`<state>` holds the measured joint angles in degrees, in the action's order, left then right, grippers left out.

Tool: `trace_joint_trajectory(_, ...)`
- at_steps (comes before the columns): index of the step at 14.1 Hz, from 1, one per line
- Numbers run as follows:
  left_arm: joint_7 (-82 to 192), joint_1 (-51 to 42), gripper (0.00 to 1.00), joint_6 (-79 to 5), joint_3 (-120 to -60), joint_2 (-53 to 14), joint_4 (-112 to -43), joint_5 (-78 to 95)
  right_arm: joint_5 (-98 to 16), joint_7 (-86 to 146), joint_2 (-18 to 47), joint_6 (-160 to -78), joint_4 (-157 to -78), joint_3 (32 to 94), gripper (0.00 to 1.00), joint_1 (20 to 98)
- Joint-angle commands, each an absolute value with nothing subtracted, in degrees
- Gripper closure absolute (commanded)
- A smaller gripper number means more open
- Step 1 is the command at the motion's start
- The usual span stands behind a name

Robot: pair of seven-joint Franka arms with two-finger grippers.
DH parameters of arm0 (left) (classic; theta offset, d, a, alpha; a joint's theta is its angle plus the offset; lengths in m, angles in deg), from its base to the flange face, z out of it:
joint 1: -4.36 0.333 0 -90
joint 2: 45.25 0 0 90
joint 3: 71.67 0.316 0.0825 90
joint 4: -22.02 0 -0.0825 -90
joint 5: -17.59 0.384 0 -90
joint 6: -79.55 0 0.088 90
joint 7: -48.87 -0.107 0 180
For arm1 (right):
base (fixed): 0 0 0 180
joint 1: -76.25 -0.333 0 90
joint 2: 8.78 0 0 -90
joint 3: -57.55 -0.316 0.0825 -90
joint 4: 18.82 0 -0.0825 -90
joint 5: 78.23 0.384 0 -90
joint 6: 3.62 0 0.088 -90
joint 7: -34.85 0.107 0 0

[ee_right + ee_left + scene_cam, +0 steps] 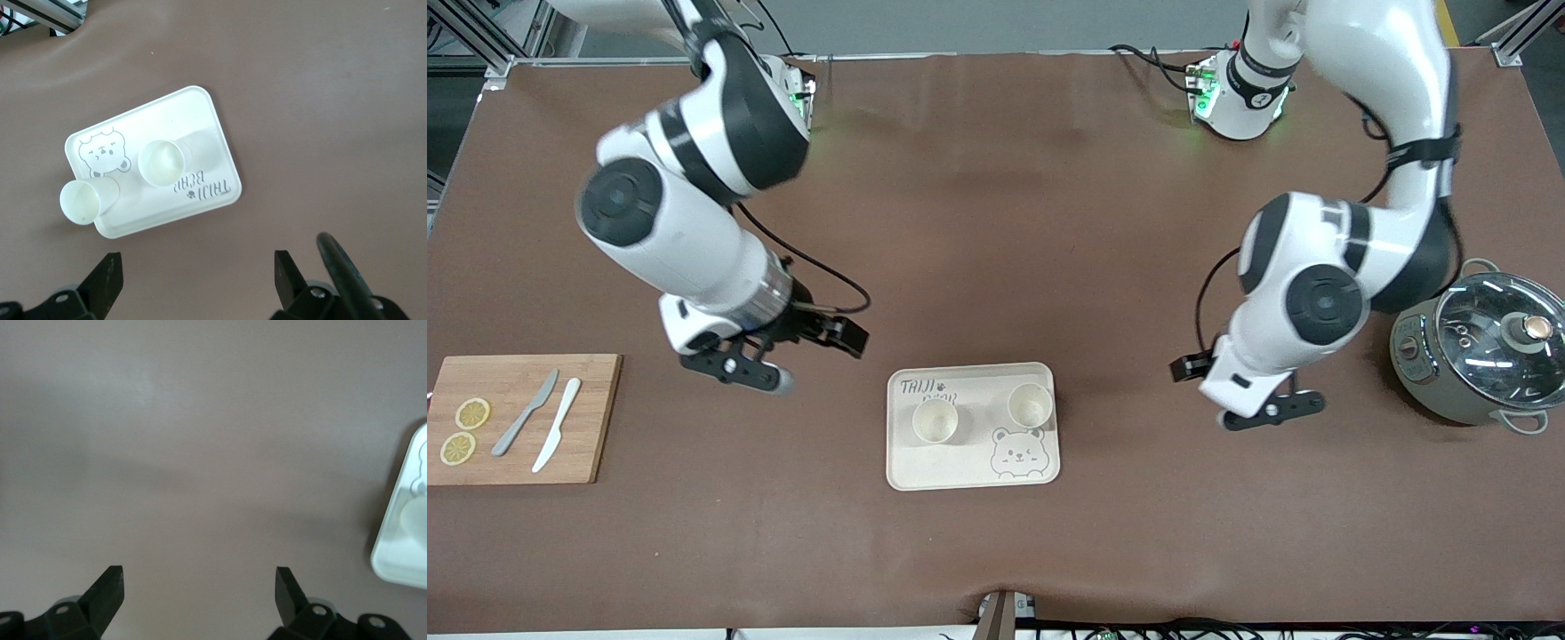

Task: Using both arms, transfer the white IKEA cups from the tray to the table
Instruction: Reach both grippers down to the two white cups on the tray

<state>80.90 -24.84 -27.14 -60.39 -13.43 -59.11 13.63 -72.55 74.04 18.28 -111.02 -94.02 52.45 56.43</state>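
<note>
Two white IKEA cups stand upright on the cream bear tray [925, 471], one [935, 420] toward the right arm's end, the other [1030, 404] toward the left arm's end. In the right wrist view both cups [162, 162] [81, 202] show on the tray [200, 113]. My right gripper [791, 354] [199, 263] is open and empty over bare table beside the tray. My left gripper [1234, 391] [200, 580] is open and empty over bare table at the tray's other end. An edge of the tray [407, 540] shows in the left wrist view.
A wooden cutting board [596, 418] with two lemon slices [472, 413] and two knives [525, 413] lies at the right arm's end. A grey pot with a glass lid [1485, 347] stands at the left arm's end. Brown mat covers the table.
</note>
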Motion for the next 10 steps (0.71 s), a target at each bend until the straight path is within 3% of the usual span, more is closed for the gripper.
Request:
trace_joint_trajectory(1, 87.0, -26.7, 0.00, -30.1, -59.8, -10.9, -58.0, 13.3, -73.9, 75.4, 22.8, -113.6, -91.0, 53.2, 0.00, 55.0)
trace_joint_trajectory(10, 106.1, -33.9, 0.00, -42.5, -60.1, -4.4, -55.5, 12.9, -76.2, 76.8, 33.1, -128.1, -91.5, 53.3, 0.00, 52.6)
